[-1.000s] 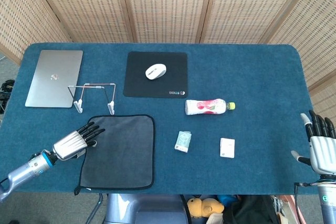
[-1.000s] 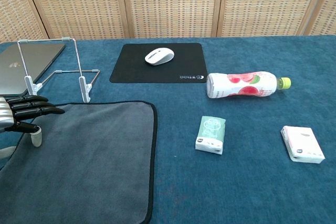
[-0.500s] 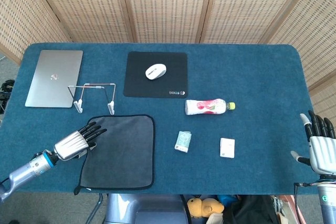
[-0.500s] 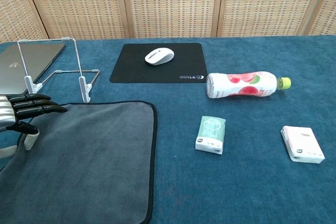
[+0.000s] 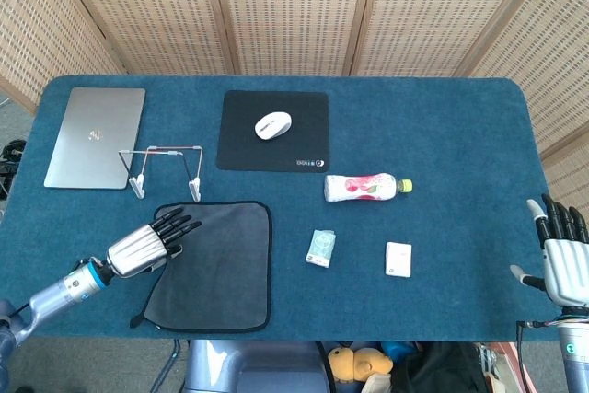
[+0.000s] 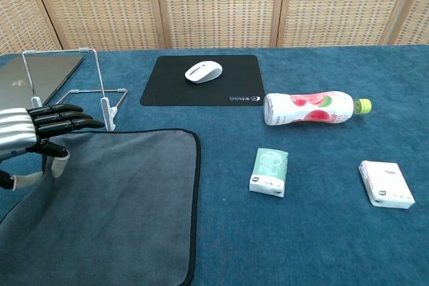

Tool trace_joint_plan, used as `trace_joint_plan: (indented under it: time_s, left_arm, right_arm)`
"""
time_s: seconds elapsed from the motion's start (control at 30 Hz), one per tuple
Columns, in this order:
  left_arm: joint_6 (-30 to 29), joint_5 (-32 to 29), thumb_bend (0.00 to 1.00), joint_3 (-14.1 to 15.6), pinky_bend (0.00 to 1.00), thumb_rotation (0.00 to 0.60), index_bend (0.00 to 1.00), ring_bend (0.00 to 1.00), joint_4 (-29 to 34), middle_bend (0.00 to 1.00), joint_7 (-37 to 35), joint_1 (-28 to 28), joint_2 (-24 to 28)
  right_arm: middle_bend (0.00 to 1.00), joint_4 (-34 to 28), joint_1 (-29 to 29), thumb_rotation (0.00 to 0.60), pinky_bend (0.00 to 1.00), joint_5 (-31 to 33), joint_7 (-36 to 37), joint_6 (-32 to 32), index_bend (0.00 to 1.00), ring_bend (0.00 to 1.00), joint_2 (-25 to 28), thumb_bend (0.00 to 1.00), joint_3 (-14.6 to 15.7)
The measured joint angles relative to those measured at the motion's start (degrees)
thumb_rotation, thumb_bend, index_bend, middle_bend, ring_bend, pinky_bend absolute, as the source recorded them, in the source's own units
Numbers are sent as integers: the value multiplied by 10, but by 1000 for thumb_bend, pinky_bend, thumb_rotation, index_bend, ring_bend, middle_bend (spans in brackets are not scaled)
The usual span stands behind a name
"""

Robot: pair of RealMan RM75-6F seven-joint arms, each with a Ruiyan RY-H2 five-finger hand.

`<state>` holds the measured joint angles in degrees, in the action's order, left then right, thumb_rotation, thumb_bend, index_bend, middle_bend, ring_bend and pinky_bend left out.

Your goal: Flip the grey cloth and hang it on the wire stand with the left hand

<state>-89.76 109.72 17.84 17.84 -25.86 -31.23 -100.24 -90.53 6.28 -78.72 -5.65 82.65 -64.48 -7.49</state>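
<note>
Surface: table (image 5: 460, 117) covered in dark blue carpet-like fabric with rounded far corners, seen from above in the head view.
Room: woven cane screen panels (image 5: 294, 6) in wooden frames are seen behind the table's far edge; grey floor is seen at the left edge.
Landmark: black mouse pad (image 5: 273, 130) toward the far side of the table, with a white mouse (image 5: 272, 125) resting on it.
Grey cloth: grey cloth (image 5: 213, 264) is laid on the table with its left edge lifted at the left hand, nearer the robot than the mouse pad and slightly left of it; its left near corner looks drawn inward.
Wire stand: wire stand (image 5: 166, 170) stands upright just left of the mouse pad, between it and the cloth's far edge, on white feet.
Left hand: left hand (image 5: 147, 244) is held over the cloth's left edge, fingers extended and spread toward the mouse pad side; cloth is pinched under the thumb.
Right hand: right hand (image 5: 560, 255) is held off the table's right edge, well apart from the mouse pad, fingers straight and apart, nothing in it.
Laptop: closed silver laptop (image 5: 95, 137) lies left of the mouse pad, beyond the stand.
Bottle: bottle (image 5: 365, 187) with pink label and green cap lies on its side, right of the mouse pad and nearer the robot.
Packets: green tissue pack (image 5: 321, 248) and white pack (image 5: 398, 259) lie nearer than the bottle, apart from each other.
</note>
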Motion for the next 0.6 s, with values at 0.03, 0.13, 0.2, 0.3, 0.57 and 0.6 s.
trace_joint_plan:
  time_s: [0.03,0.13,0.2,0.3,0.57,0.6]
  left_arm:
    - [-2,0,456,-1,0,600,668,0,3,0,2,-4,-1]
    - [-4,3,456,-4,0,600,667,0,17,0,13,-19,-7]
    - [-3,5,454,-5,0,600,667,0,26,0,20,-27,-11]
    - [2,7,454,-7,0,600,666,0,40,0,36,-39,-17]
    - [27,8,456,-17,0,600,667,0,71,0,58,-71,-34]
    - [31,8,456,-19,0,600,667,0,73,0,59,-77,-38]
  right_arm:
    - [0,0,0,600,0,0,0,0,0,0,0,0,0]
    - [0,-1,-1,600,0,-1,2,0,0,0,1,0,1]
    - [0,-2,-1,600,0,-1,3,1,0,0,2,0,1]
    - [0,-2,-1,600,0,0,7,1,0,0,4,0,0]
    - [0,-1,-2,600,0,2,18,-1,0,0,8,0,-1]
    - [0,-1,-2,600,0,2,18,-2,0,0,8,0,-1]
